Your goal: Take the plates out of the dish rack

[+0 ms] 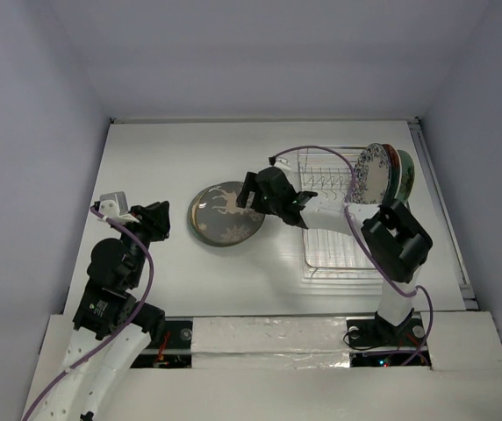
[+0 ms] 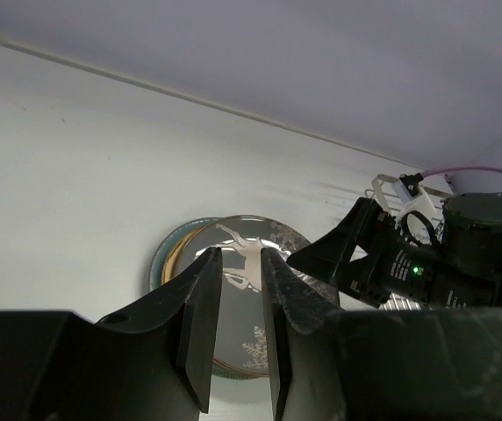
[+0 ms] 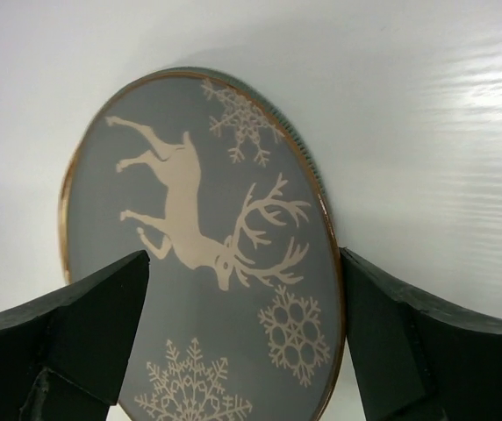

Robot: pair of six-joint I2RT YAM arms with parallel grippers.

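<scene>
The tan deer plate [image 1: 225,213] lies flat on the table, on top of the teal plate, whose rim [image 2: 158,268] shows at its left edge. My right gripper [image 1: 253,195] is open just over the deer plate's right side; in the right wrist view [image 3: 242,263] its fingers stand wide apart over the plate [image 3: 198,202]. My left gripper [image 1: 159,219] hangs left of the stack, empty, its jaws a narrow gap apart [image 2: 240,256]. The dish rack [image 1: 334,250] holds the white floral plate [image 1: 369,173], the red plate [image 1: 391,168] and the pale green plate [image 1: 406,178] upright at its far right end.
The right arm [image 2: 409,263] reaches from the rack side across to the stack. White walls close in the table at the back and sides. The rack's near half [image 1: 339,259] holds no plates.
</scene>
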